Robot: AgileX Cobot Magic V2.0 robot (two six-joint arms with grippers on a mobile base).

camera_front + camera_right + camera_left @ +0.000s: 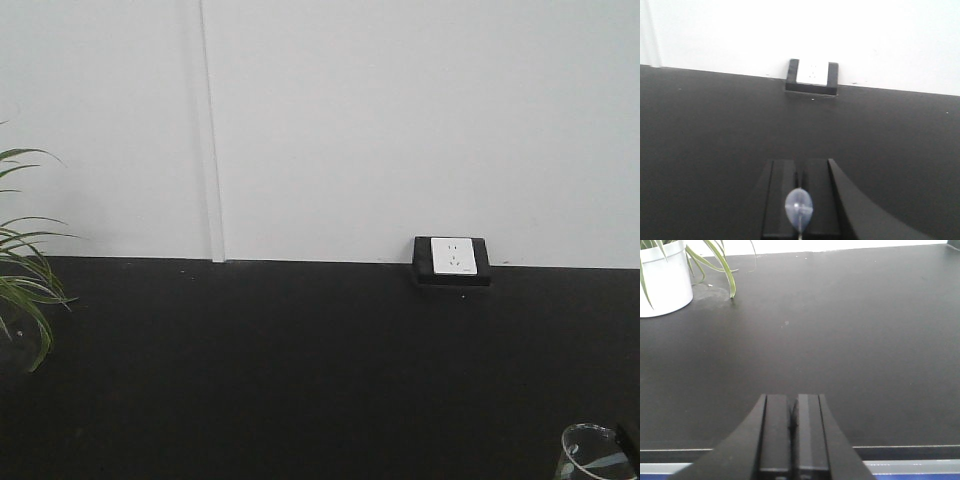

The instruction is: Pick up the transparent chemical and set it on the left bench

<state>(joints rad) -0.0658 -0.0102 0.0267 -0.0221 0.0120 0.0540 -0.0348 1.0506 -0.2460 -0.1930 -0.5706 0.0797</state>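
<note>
I log transparent chemical [597,452], rim up, front view only; dropper bulb [799,205], right wrist only. Left gripper [792,402], right gripper [800,167]: closed.

Plant [25,290] left on bench [300,370]; socket [452,258] at back; beaker [595,452] front-right.

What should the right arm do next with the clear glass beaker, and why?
Probably leave it standing on the matte black bench. The clear glass beaker shows low in the front view, a translucent dropper bulb sits over the right gripper's closed fingers, and bare worktop lies ahead.
</note>
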